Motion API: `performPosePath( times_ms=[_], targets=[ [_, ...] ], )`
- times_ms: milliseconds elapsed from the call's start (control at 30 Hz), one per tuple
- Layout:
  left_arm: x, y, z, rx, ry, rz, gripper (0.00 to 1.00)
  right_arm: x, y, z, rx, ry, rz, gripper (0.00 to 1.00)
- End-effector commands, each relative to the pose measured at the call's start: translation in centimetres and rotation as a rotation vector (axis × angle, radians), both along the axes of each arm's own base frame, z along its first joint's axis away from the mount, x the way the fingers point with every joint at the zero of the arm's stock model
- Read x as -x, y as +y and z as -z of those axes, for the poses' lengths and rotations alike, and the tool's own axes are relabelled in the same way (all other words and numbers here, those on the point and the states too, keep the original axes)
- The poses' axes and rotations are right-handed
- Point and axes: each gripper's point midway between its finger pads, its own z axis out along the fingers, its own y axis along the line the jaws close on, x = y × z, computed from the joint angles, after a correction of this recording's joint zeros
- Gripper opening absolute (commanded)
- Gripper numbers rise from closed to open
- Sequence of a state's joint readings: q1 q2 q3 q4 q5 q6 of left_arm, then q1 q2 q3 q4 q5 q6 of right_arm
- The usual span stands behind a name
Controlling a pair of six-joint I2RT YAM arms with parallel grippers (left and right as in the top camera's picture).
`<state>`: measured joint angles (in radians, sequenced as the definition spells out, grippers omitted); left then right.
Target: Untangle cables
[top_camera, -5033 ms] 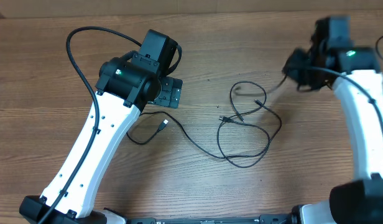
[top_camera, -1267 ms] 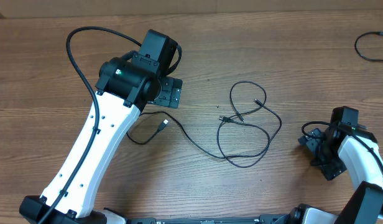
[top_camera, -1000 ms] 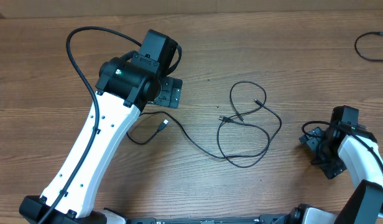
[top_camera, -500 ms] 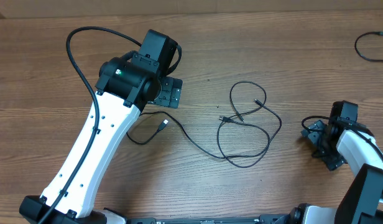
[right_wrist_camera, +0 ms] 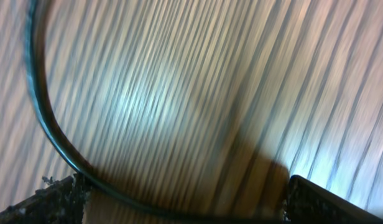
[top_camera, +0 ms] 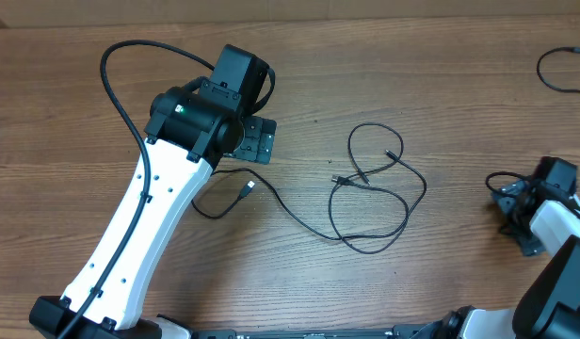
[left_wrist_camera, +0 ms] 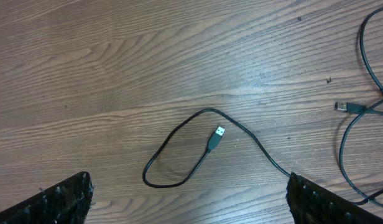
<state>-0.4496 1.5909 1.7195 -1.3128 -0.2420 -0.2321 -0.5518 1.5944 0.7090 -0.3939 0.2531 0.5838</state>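
Note:
Thin black cables [top_camera: 375, 193] lie in overlapping loops at the table's middle. One strand runs left to a small loop ending in a USB plug [top_camera: 249, 186]. A separate cable [top_camera: 554, 77] lies at the far right. My left gripper [top_camera: 259, 141] hangs open above the table, just behind the plug's loop. In the left wrist view the plug [left_wrist_camera: 217, 133] and its loop lie ahead of the wide-apart fingertips [left_wrist_camera: 62, 200], with a second plug [left_wrist_camera: 343, 106] at the right. My right gripper [top_camera: 518, 221] is open near the right edge, away from the tangle.
The wooden table [top_camera: 412, 85] carries only the cables. The right wrist view is motion-blurred; a black cord [right_wrist_camera: 51, 140] curves across it in front of the open right gripper [right_wrist_camera: 188, 211], and I cannot tell what it belongs to.
Five seconds ago the right arm was at the far right back. Over the last second it has slid rightward along the near right side. The left arm and the middle cables have not moved.

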Motion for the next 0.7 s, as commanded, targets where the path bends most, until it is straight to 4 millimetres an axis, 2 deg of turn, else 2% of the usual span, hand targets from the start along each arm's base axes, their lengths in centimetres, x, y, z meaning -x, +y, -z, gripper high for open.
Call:
performPosePath(
  times_ms=[0,133,233,367,467,667],
  targets=[
    [-0.2,0.0,-0.2,0.003,-0.005,0.004,1.0,1.1,0.4,3.3,-0.099,0.02,0.037,1.0],
    [-0.2,0.0,-0.2,0.003,-0.005,0.004,1.0,0.1,-0.9,4.8,-0.078,-0.016,0.053,1.0],
    [-0.2,0.0,-0.2,0.003,-0.005,0.004,1.0,-1.0,-1.7,5.0,-0.053,-0.052,0.051,1.0],
    [-0.2,0.0,-0.2,0.003,-0.005,0.005,1.0,-2.8,-3.5,3.6,-0.001,-0.115,0.059,1.0],
    [-0.2,0.0,-0.2,0.003,-0.005,0.004,1.0,-3.6,-5.7,2.2,0.034,-0.155,0.09,1.0],
    [-0.2,0.0,-0.2,0.003,-0.005,0.004,1.0,-2.6,-10.0,0.3,0.082,-0.193,0.172,0.99]
  ],
)
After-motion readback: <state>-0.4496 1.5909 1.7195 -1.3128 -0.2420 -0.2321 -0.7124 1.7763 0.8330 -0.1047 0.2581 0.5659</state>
